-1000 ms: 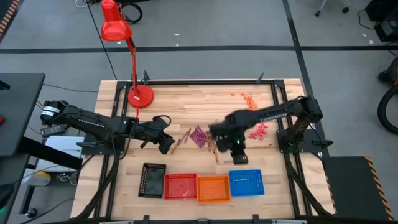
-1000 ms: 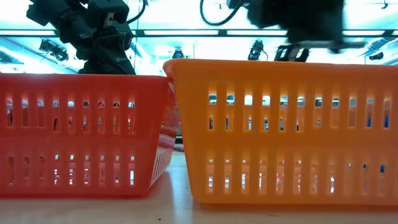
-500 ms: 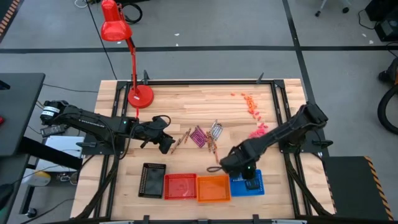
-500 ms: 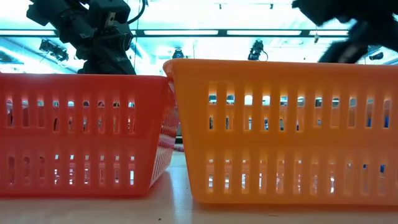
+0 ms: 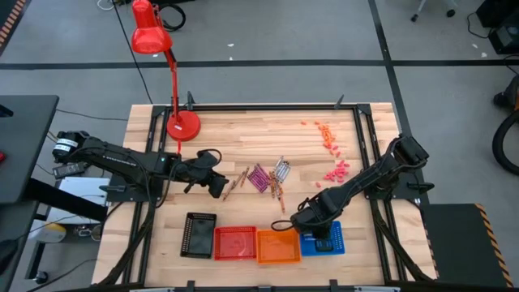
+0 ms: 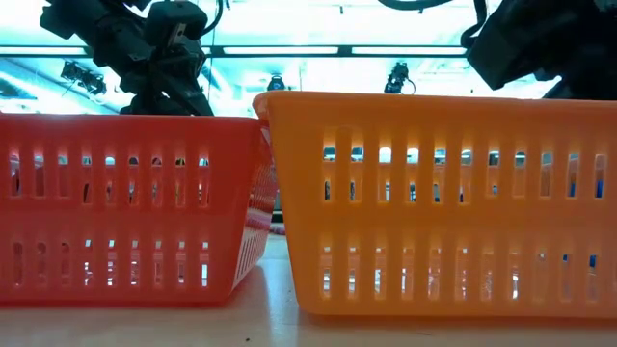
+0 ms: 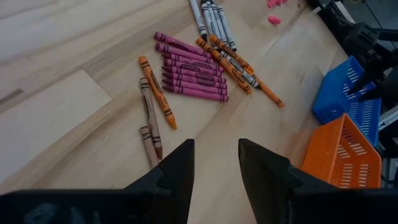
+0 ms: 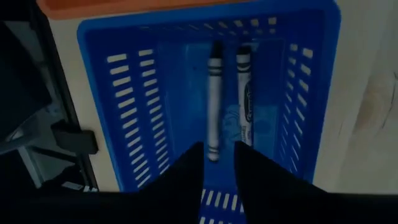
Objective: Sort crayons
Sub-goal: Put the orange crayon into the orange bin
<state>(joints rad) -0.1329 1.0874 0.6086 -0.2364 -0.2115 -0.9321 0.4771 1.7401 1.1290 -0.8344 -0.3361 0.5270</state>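
Note:
The crayons lie flat in a loose pile mid-table (image 5: 268, 178): magenta ones (image 7: 193, 71), pale grey ones (image 7: 211, 15), orange ones (image 7: 239, 68) and brown ones (image 7: 149, 121). My left gripper (image 5: 217, 188) hovers just left of the pile, open and empty (image 7: 216, 168). My right gripper (image 5: 323, 235) is above the blue basket (image 5: 338, 242), its fingers a little apart (image 8: 219, 171). Two pale grey crayons (image 8: 213, 102) (image 8: 244, 93) lie side by side on the basket's floor below it.
A black basket (image 5: 199, 234), a red basket (image 5: 234, 242) and an orange basket (image 5: 277, 246) stand in a row with the blue one along the near edge. A red desk lamp (image 5: 182, 124) stands far left. Small pink bits (image 5: 336, 171) and orange bits (image 5: 325, 134) lie far right.
My right gripper has gone from the crayon pile toward the table's near edge and now stands over the blue basket.

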